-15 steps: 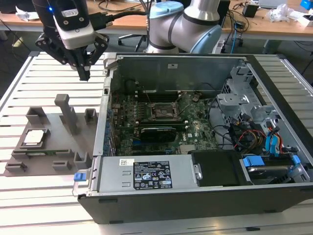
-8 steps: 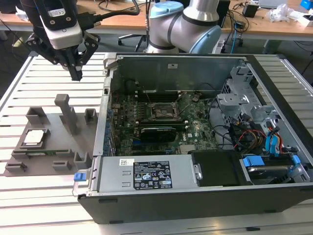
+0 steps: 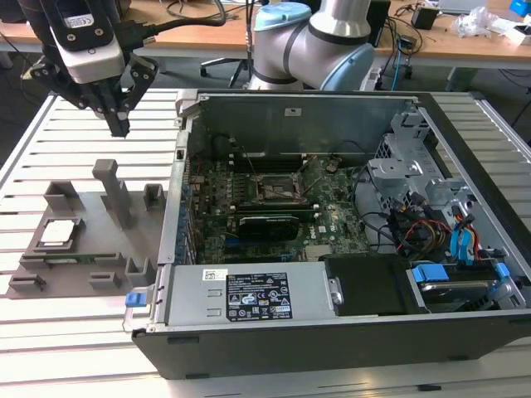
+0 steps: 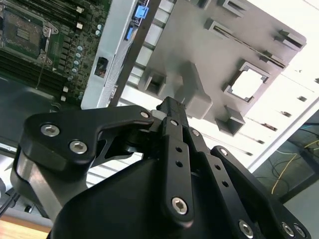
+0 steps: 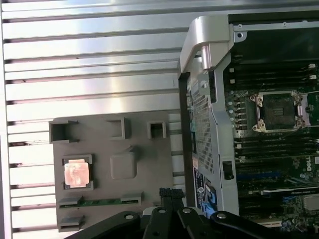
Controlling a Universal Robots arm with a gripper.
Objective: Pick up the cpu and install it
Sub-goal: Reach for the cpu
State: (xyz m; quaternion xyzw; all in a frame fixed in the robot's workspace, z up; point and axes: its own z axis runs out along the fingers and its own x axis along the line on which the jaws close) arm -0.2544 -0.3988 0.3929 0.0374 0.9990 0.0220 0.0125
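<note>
Far on the exterior view's left, your cpu (image 3: 58,233) lies flat, pale metal top up, in a square pocket of the grey fixture plate (image 3: 90,242). The plate rests on the slatted tabletop (image 3: 75,340). The chip is seated there and nothing is touching it.

Just to the right of it and well above the plate, your pincer (image 3: 121,126) hangs over the plate's tall post (image 3: 112,186). Its fingers are pressed together with nothing between them, and the second wrist view shows the same closed tips pointing down at the post.

Moving right, the open computer case (image 3: 332,336) stands beside the plate. Inside it, on the green motherboard (image 3: 332,220), you can see the dark square socket (image 3: 278,189) with its metal frame, well apart from both chip and pincer. Behind the case rises the arm (image 3: 319,41).
</note>
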